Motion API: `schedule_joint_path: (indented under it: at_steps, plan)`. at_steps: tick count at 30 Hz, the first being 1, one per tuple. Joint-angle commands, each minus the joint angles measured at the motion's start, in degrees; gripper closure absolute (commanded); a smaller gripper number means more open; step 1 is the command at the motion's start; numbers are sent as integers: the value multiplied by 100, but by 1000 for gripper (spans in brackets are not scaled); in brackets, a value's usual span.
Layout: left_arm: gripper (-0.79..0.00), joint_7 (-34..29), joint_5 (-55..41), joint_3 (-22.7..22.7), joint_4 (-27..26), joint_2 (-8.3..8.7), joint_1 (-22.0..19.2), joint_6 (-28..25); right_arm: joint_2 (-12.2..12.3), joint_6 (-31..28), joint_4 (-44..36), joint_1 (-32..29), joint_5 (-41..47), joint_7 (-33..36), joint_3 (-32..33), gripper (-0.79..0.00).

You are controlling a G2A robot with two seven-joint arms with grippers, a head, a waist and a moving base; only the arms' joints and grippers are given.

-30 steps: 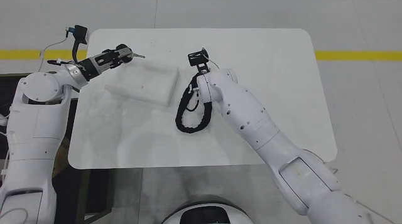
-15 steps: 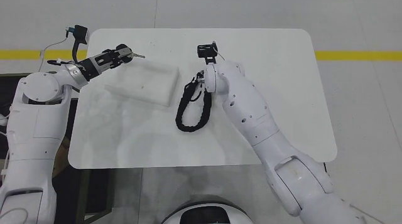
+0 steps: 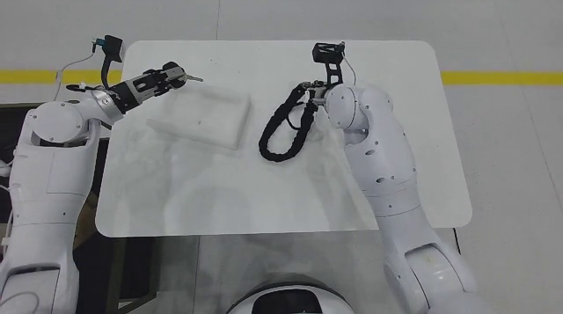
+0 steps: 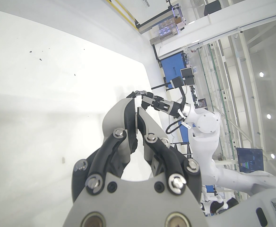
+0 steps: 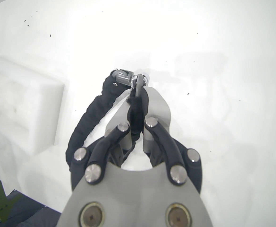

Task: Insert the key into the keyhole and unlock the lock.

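Observation:
My left gripper (image 3: pixel 182 76) hangs over the table's back left corner, shut on a thin metal key (image 3: pixel 194 77) whose tip points toward the table's middle. The left wrist view has the key's edge (image 4: pixel 136 120) pinched between the pads of that gripper (image 4: pixel 136 109). A black fabric-sleeved chain lock (image 3: pixel 283 134) hangs as a loop from my right gripper (image 3: pixel 310 94) over the table's middle. In the right wrist view this gripper (image 5: pixel 140 95) is shut on one sleeved end of the lock (image 5: pixel 88 116), just behind the grey metal lock head (image 5: pixel 123 77).
A white foam block (image 3: pixel 201 113) lies on the white table (image 3: pixel 378 68) between the two arms, also seen as the foam block (image 5: pixel 22 109) beside the lock loop. The left wrist view catches the right gripper with the lock (image 4: pixel 152 100) farther off.
The right arm has carried the lock to the right and toward the back, away from the foam block. The left arm and key have stayed put.

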Motion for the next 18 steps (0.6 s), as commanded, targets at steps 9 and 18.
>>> schedule_joint_path:
  at_steps: [9,18]
  plan:
    - [0,0,0,0,0,0,0,0,10,-995,-1543,-1399,1838,-436,1012,0]
    - [0,0,0,0,0,0,0,0,285,-3055,-2762,-2575,5367,-38,2459,0]
